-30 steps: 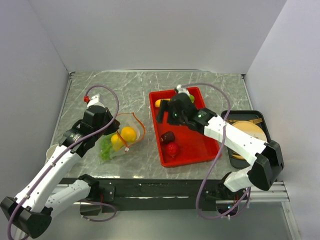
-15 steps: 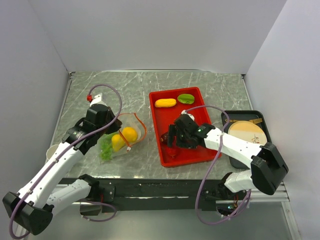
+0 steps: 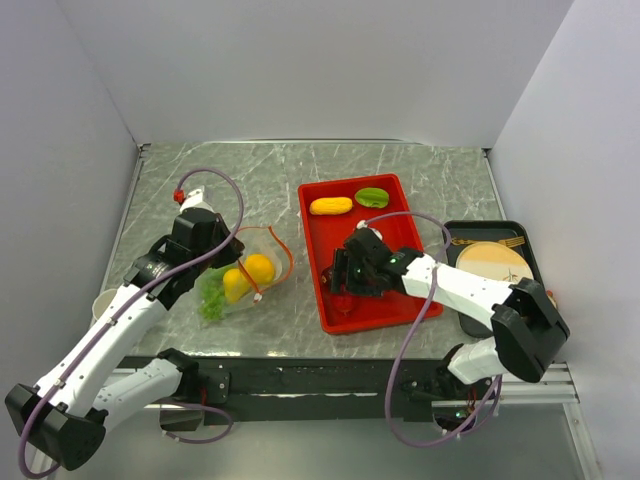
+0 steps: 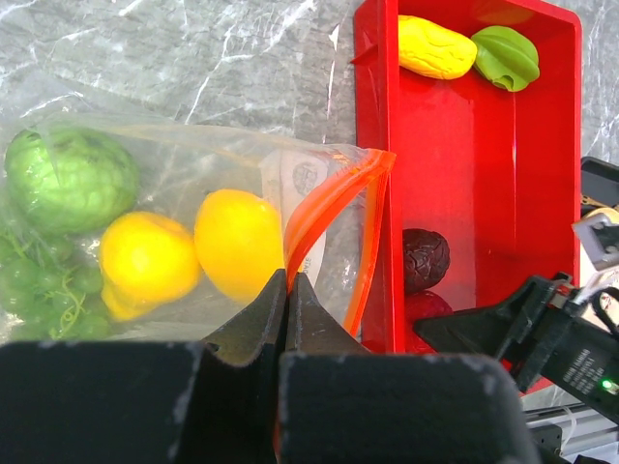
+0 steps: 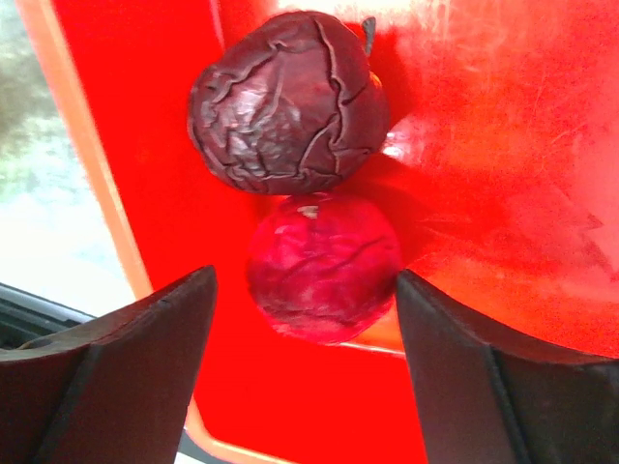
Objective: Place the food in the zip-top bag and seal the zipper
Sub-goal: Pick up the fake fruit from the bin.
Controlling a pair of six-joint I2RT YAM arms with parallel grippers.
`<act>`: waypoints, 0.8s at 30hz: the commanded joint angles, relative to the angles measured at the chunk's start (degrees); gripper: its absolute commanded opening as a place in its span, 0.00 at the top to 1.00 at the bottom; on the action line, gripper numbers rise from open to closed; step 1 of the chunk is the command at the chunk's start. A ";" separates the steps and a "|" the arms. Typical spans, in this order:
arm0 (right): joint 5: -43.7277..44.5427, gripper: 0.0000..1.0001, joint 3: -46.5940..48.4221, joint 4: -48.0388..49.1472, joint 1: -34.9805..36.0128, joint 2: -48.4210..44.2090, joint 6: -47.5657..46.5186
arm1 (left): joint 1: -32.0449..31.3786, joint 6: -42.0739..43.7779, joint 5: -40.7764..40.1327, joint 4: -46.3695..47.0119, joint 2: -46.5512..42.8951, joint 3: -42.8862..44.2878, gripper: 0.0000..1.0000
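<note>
Four pieces are in the bag (image 4: 174,155) and four are not, so I'd call the filling about half done, with the sealing not yet begun.

The left gripper (image 4: 287,280) is clenched on the zipper (image 4: 329,198), pinching the orange-red strip so the mouth stands up in a loop just past its fingertips. Beyond and to the left of those tips, inside the clear plastic, sit an orange-yellow fruit (image 4: 240,244), a yellow fruit (image 4: 150,256), some grapes (image 4: 39,280) and a green ball (image 4: 70,179). The plastic looks thin and wrinkled. It slumps over the load, and only the pinched strip holds the opening up.

The tray (image 4: 455,174) lies off to that gripper's right, with the bag's mouth turned toward it.

The right gripper (image 5: 305,280) is down in the near end of the tray with its fingers spread wide. The red fruit (image 5: 324,266) sits between them, with a gap only on the left. Whether the fingers have come down level with it I can't tell from here. The dark red fruit (image 5: 285,101) lies just beyond the gripper's tips, touching the red one, so a squeeze could nudge it.

Well past that gripper, at the tray's far end, a yellow piece (image 4: 435,46) and a green piece (image 4: 505,56) lie side by side.

By my reckoning all four of these have to go across into the bag. After that the strip needs pressing shut along its whole length.
</note>
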 commanded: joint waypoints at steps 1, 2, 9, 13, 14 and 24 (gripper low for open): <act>-1.47 0.21 -0.36 1.08 0.29 1.80 0.84 | -0.05 0.33 0.68 2.33 -0.19 1.46 0.99; -1.48 0.21 -0.54 1.17 0.37 1.80 0.92 | -0.05 0.41 0.68 2.33 0.07 1.55 0.99; -0.78 0.21 0.25 -0.41 0.38 3.20 0.31 | -0.05 0.42 0.86 2.41 0.25 1.55 0.99; -0.87 0.16 -0.10 -0.59 0.38 3.38 0.13 | -0.05 0.33 0.94 2.50 0.34 1.46 0.99; -0.78 0.15 -0.19 -0.59 0.38 3.29 0.13 | -0.05 0.33 0.94 2.59 0.34 1.46 0.99; 0.80 0.57 0.07 0.02 0.38 0.84 0.05 | -0.05 0.59 0.59 2.06 0.51 1.46 0.99</act>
